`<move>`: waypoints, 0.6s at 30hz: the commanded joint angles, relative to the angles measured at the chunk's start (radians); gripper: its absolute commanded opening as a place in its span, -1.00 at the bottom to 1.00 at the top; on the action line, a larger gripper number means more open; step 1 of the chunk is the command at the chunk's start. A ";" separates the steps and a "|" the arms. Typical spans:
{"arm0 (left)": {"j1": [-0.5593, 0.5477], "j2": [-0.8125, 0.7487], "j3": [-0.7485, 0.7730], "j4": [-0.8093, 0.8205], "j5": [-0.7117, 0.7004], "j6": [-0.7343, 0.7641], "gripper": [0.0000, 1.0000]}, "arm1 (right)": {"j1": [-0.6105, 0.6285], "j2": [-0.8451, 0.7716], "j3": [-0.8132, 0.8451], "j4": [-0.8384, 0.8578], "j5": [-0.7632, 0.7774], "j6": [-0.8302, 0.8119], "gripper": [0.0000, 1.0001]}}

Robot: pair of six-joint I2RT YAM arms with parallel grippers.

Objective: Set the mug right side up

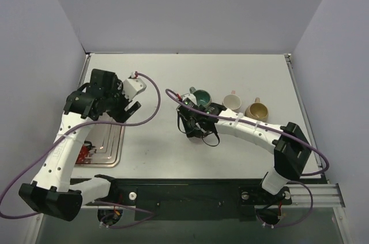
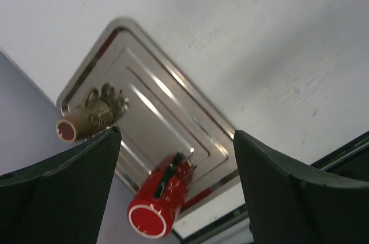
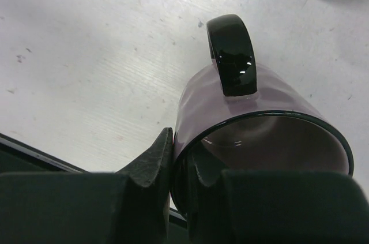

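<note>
A lilac mug (image 3: 271, 97) with a black handle (image 3: 232, 53) and black rim fills the right wrist view, its opening turned toward the camera. My right gripper (image 3: 183, 150) is shut on the mug's wall, one finger outside and one inside the rim. In the top view the right gripper (image 1: 193, 122) is at the table's middle and hides the mug. I cannot tell if the mug touches the table. My left gripper (image 1: 124, 108) is open and empty, held above the table's left side; its jaws also show wide apart in the left wrist view (image 2: 176, 134).
A green mug (image 1: 202, 97), a white mug (image 1: 232, 101) and a tan mug (image 1: 256, 109) stand in a row behind the right gripper. A metal tray (image 2: 173, 111) at the left front holds a red cylinder (image 2: 161, 198) and a brass-coloured piece (image 2: 89, 118).
</note>
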 commanded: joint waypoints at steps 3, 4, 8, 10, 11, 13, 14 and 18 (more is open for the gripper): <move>0.088 -0.019 -0.146 -0.179 -0.172 0.254 0.78 | -0.006 0.044 -0.014 -0.005 0.025 -0.012 -1.00; 0.121 -0.018 -0.172 -0.191 -0.171 0.287 0.76 | -0.009 0.052 -0.016 0.002 0.024 -0.012 -1.00; 0.233 0.019 -0.247 -0.174 -0.194 0.393 0.71 | -0.038 0.089 -0.027 0.025 -0.006 -0.006 -1.00; 0.261 0.050 -0.285 -0.161 -0.241 0.422 0.60 | -0.055 0.095 -0.051 0.053 -0.027 0.003 -1.00; 0.269 0.065 -0.304 -0.136 -0.273 0.432 0.54 | -0.064 0.095 -0.065 0.067 -0.038 0.006 -1.00; 0.281 0.071 -0.364 -0.067 -0.316 0.467 0.51 | -0.072 0.095 -0.077 0.079 -0.048 0.009 -0.93; 0.311 0.071 -0.411 -0.033 -0.333 0.499 0.51 | -0.075 0.100 -0.077 0.082 -0.053 0.008 -0.88; 0.339 0.051 -0.537 0.097 -0.384 0.651 0.53 | -0.085 0.130 -0.057 0.081 -0.062 0.006 -0.74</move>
